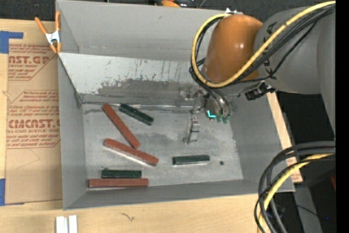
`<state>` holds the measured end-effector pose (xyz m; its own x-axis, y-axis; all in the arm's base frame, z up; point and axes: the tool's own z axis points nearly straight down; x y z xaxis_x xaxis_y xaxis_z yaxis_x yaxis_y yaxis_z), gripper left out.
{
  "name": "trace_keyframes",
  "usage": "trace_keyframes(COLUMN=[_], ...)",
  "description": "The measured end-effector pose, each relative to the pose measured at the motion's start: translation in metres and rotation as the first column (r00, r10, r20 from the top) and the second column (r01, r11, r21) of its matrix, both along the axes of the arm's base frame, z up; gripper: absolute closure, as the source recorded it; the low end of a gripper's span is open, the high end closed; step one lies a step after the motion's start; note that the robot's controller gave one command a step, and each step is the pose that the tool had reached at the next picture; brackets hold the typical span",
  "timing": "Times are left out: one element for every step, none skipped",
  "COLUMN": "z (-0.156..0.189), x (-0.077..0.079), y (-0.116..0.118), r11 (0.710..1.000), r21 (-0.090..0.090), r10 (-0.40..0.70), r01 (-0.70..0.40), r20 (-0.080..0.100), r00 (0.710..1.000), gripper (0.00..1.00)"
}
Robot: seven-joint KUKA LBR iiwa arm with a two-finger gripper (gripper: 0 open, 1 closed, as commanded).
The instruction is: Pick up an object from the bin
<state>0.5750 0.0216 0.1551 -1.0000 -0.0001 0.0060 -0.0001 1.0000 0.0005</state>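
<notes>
At the near side of the grey bin [131,35], close along its front wall on the left, lies the front red-brown bar [118,183], flat and almost parallel to that wall. Just behind it, nearly touching, lies the front green bar [121,174], shorter and dark, in the same direction. A little farther in and to the right, the right green bar [191,160] lies alone on the floor, well apart from those two. To the left of it is the middle red-brown bar [131,152], a bit tilted, with a pale stripe along its near side. Behind this one the slanted red-brown bar [120,125] runs diagonally up to the left, and its lower end comes near to the middle bar. Farther back, near the foot of the back wall, the far green bar [136,114] lies at a slight slant. The tool [191,131] hangs low over a bare patch of the floor in the right half of the bin; the thing nearest to it is the right green bar, just in front of it and apart from it. If the tool is spread or pressed together I cannot tell. Above it is the orange cover [232,49] of the wrist with yellow cables [199,49] looped around, and the arm [305,52] comes in from the right.
</notes>
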Motion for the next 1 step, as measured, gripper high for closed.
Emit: trace_keyframes(z=[-0.0852], x=[-0.0932], y=[-0.0314], r11=[0.995], r21=[-0.001], r10=[0.100], r01=[-0.100], r20=[0.021], r00=[0.995], gripper=[0.00])
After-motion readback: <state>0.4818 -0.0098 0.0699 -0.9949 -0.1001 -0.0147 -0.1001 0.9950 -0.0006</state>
